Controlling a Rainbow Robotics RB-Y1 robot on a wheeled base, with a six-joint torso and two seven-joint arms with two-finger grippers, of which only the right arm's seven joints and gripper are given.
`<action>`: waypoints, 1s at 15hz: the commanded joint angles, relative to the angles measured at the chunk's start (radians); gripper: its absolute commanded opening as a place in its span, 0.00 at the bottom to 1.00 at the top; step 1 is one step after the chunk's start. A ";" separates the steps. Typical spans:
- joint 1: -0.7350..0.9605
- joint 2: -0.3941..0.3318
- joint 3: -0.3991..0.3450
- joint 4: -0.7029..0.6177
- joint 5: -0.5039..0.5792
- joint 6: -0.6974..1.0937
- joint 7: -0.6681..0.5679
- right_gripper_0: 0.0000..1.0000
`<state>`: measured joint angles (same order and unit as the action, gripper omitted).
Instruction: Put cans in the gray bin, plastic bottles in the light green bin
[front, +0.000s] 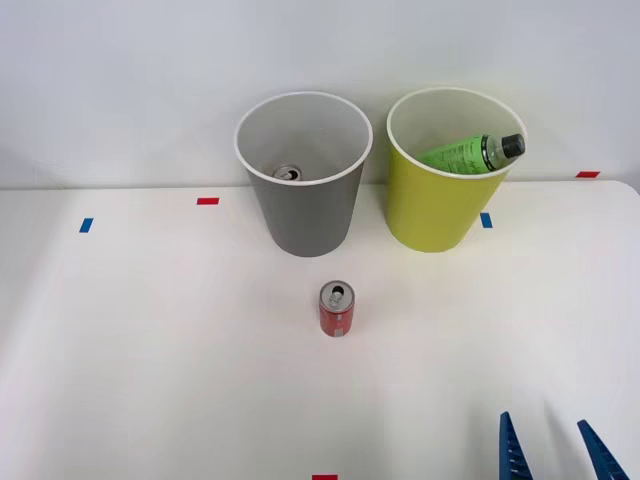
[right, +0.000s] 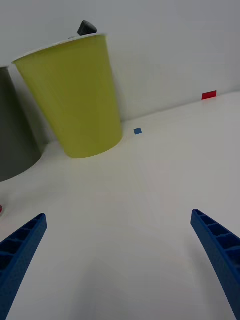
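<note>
Red can upright on the white desk, just below centre of the front view, silver top and pull tab up, touching nothing. Above it, slightly left, the gray bin, upright, with a second can lying deep inside on the white floor of the bin. To the right of that, close but apart, the light green bin, upright, holding the green bottle tilted across its mouth, black cap poking over the right rim. Small red and blue tape marks scattered on the desk around the bins.

Lower right corner of the front view: the right tool, blue ribbed fingers spread wide, empty, well apart from the red can. In the wrist view, the same tool gaping over bare desk, light green bin ahead in the upper left of the frame.
</note>
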<state>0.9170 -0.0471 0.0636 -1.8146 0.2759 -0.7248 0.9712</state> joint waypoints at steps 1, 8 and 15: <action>0.000 -0.099 0.081 -0.014 -0.041 -0.005 0.027 1.00; -0.095 -0.293 0.263 -0.014 -0.316 -0.002 0.541 1.00; -0.265 -0.439 0.478 -0.012 -0.630 0.028 0.833 1.00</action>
<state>0.6813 -0.4665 0.5088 -1.8271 -0.3080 -0.6992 1.7639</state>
